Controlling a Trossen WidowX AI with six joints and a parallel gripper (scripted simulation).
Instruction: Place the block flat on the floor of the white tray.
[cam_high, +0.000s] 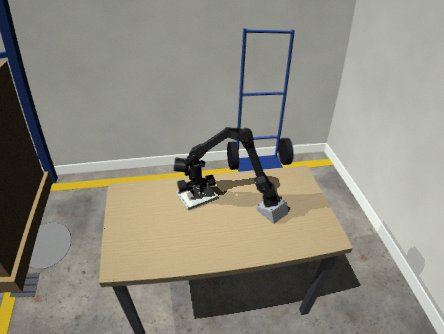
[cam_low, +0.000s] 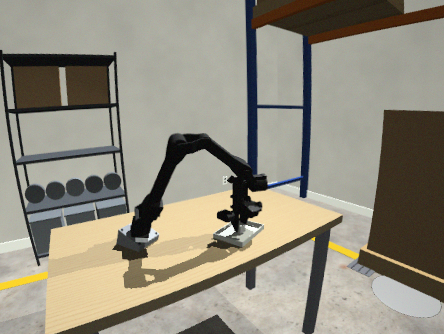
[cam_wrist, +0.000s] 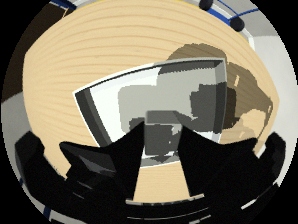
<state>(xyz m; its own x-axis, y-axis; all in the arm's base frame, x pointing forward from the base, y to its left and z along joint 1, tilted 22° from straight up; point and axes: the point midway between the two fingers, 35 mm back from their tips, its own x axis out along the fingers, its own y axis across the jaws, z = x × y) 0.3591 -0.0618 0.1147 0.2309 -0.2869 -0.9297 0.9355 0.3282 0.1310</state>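
The white tray (cam_high: 198, 198) lies on the wooden table at its far left part; it also shows in the exterior view (cam_low: 239, 233) and fills the middle of the wrist view (cam_wrist: 160, 106). My gripper (cam_high: 198, 191) points down into the tray and is shut on a grey block (cam_wrist: 161, 137), which sits low between the two black fingers, just above or on the tray floor. In the exterior view my gripper (cam_low: 236, 226) reaches inside the tray walls. The block is too small to make out in the top and exterior views.
The arm's grey base (cam_high: 272, 209) is bolted on the table to the right of the tray. A blue hand truck (cam_high: 263, 100) stands behind the table against the wall. A shelf rack (cam_low: 67, 145) and a brown crate (cam_low: 407, 195) stand off the table.
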